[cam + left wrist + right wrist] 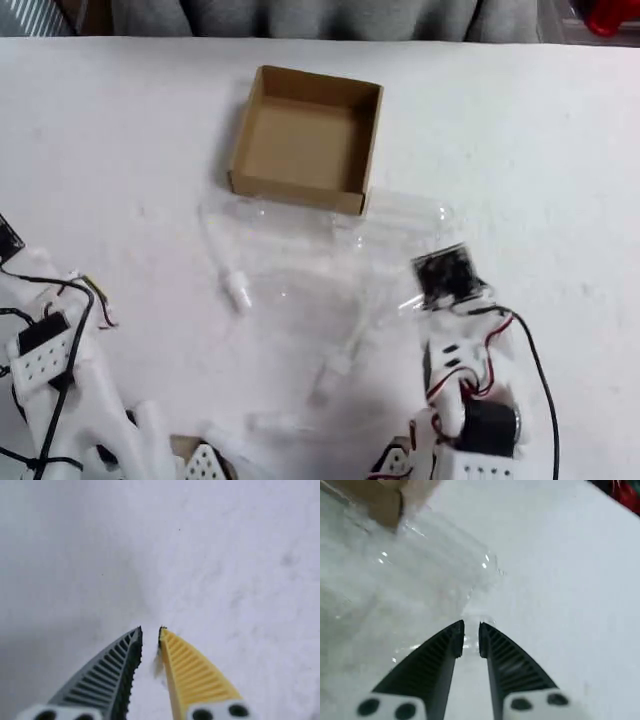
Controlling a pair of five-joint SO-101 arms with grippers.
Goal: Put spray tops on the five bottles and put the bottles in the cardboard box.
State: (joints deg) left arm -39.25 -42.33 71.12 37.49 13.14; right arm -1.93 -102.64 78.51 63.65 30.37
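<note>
The cardboard box (308, 138) stands open and empty at the middle back of the table. In front of it lie several clear bottles (395, 215), hard to make out against the white top. Loose white spray tops (238, 291) lie among them, another one (337, 362) nearer the front. My right gripper (470, 626), black-fingered, is shut just short of a clear bottle (445, 565), with the box corner (385, 502) beyond. My left gripper (150, 630), one finger grey and one yellow, is shut above bare white table.
The white table (540, 150) spreads wide to either side of the box. The left arm's body (55, 370) and the right arm's body (465, 400) stand at the front edge. Grey seating runs behind the table's far edge.
</note>
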